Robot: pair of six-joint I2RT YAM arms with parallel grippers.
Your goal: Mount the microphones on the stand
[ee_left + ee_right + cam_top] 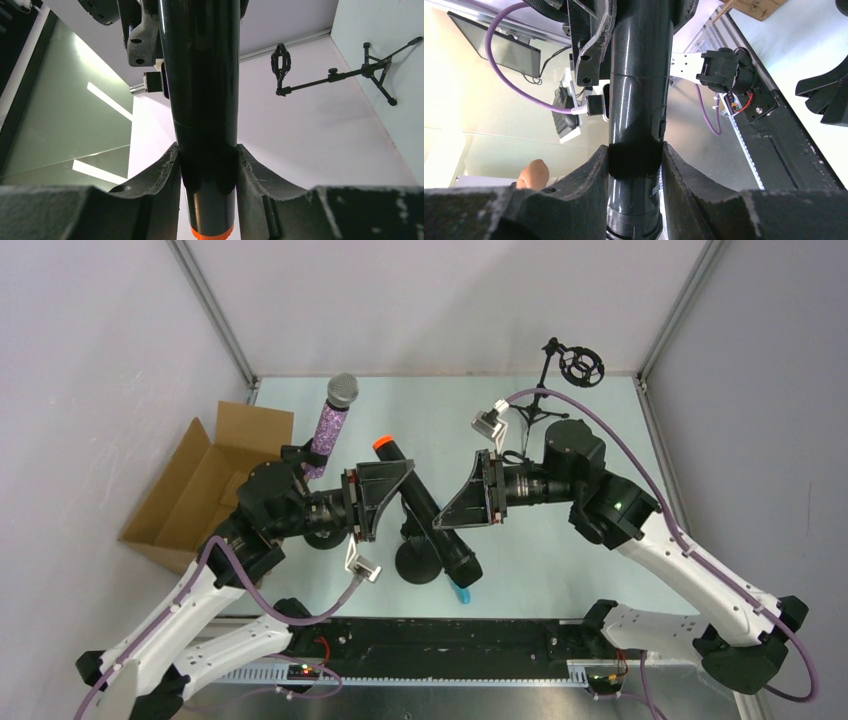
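Observation:
The black microphone (425, 505) with an orange-red end (383, 443) lies slanted in the air over the middle of the table. My left gripper (388, 492) is shut on its upper part near the orange end (212, 232); both fingers press its barrel (202, 75). My right gripper (462, 502) is shut on its lower part (639, 100). The purple glitter microphone (330, 425) stands upright behind my left wrist, silver head up. A bit of the light blue microphone (462, 594) shows below the black one. A stand's round black base (418, 565) sits under the grippers.
An open cardboard box (200, 485) stands at the left. A small black tripod stand (540, 405) with a ring clip (581, 365) stands at the back right, also in the left wrist view (345, 75). White walls enclose the table.

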